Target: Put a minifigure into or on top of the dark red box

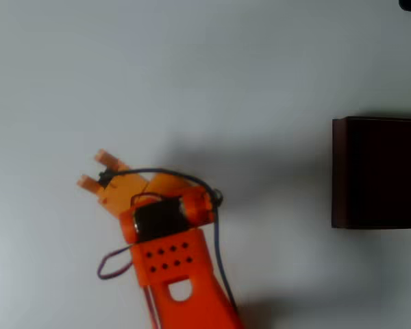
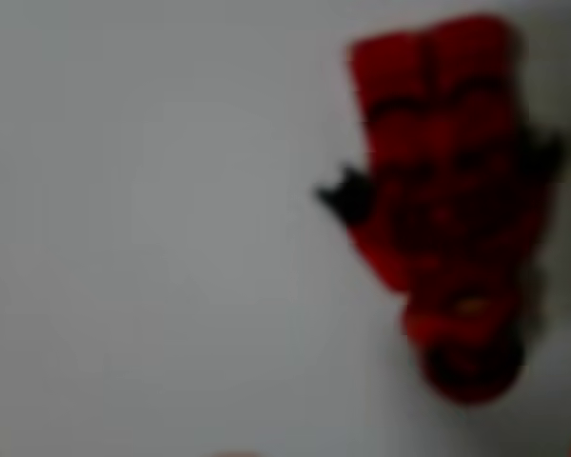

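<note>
Item: claw (image 1: 94,170), orange, two-fingered, at left of centre in the overhead view, fingertips pointing straight down. Fingers spread, a clear gap between the two tips; nothing seen pinched between them.

Item: minifigure (image 2: 447,209), bright red with small dark details, lying flat on the pale worktop (image 1: 246,62). Seen blurred and close at right of the wrist view, legs toward the top edge, head toward the bottom. Apparently just beneath the claw; contact not determinable.

Item: dark red box (image 1: 378,171), maroon walls, near-black interior, at the far right edge of the overhead view, well apart from the claw.

Step in hand, as judged: closing in on the minifigure for a grasp; carrying to the box not yet begun.

Advice for the step:
- Figure sat off to the right in the wrist view; best centred between the fingers before lowering.
- Pinch best taken across the narrow torso, not along head to legs.
- Descent to be slow, fingers kept spread until both flank the figure, lest a tip nudge it aside.
</note>
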`<act>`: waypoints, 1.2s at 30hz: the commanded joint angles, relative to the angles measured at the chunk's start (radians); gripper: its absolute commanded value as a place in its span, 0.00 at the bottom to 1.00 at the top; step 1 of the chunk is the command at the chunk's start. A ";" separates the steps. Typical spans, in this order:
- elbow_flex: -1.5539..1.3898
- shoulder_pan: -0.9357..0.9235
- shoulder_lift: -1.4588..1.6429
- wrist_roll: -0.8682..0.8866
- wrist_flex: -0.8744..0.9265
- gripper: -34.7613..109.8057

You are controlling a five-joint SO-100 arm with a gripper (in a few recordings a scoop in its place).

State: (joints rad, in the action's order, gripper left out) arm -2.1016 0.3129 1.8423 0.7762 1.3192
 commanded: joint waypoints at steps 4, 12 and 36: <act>-0.052 0.006 0.035 -0.017 -0.069 0.36; -0.048 -0.023 -0.021 -0.049 -0.126 0.36; -0.140 -0.029 -0.038 -0.051 -0.201 0.36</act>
State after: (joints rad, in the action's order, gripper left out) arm -2.2319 0.2500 1.7917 0.7072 1.1229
